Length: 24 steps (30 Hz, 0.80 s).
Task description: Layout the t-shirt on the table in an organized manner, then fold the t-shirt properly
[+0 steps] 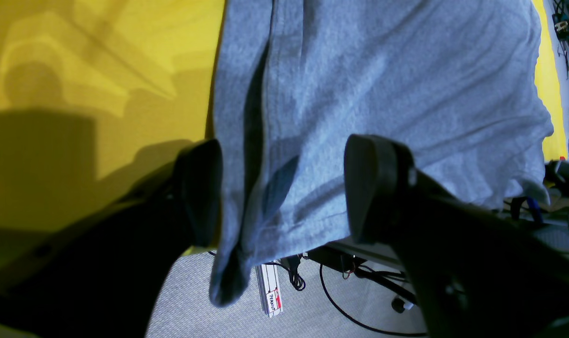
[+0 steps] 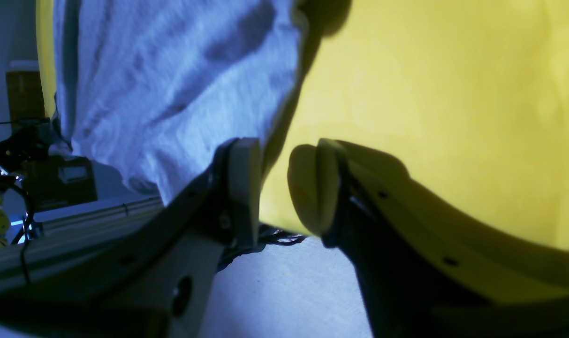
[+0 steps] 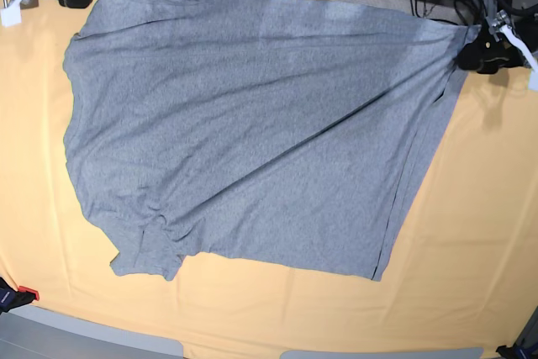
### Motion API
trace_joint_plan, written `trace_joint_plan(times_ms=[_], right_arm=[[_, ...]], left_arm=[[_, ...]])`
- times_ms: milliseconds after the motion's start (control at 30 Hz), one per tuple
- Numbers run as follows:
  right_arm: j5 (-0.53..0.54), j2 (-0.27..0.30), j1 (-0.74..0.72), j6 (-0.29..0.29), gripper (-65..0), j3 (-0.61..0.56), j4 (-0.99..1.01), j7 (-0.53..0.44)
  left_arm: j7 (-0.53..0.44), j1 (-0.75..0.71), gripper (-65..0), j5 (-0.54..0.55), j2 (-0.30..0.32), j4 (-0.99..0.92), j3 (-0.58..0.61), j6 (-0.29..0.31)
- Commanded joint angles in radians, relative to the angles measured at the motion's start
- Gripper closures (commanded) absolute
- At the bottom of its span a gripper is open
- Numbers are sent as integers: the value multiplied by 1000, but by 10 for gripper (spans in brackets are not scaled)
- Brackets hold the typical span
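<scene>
The t-shirt [image 3: 252, 132] is spread flat across the tabletop [image 3: 487, 233], far edge hanging off. Left end effector [image 1: 284, 188] gapes wide around its hem; right end effector [image 2: 272, 188] sits released, grasping nothing.

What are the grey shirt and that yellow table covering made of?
The t-shirt looks like soft knitted cotton jersey: matte, flecked grey, stitched hem, loose wrinkles. The table seems covered in smooth woven cloth, matte pale yellow-orange with faint creases; what lies beneath is hidden.
</scene>
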<state>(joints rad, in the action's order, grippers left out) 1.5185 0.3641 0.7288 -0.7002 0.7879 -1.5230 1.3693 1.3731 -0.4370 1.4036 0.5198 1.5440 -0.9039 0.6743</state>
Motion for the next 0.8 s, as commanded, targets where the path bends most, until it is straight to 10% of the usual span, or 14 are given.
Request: trace_joint_plan(times_ms=[0,767], right_arm=[[-35,13,24,2,-227,3,-7,27],[-35,13,41,2,-226,-184,-120,27]], left_arm=[[-11,3,-418,24,23,12,-11,6],[-11,3,-418,31,23,12,-11,7]])
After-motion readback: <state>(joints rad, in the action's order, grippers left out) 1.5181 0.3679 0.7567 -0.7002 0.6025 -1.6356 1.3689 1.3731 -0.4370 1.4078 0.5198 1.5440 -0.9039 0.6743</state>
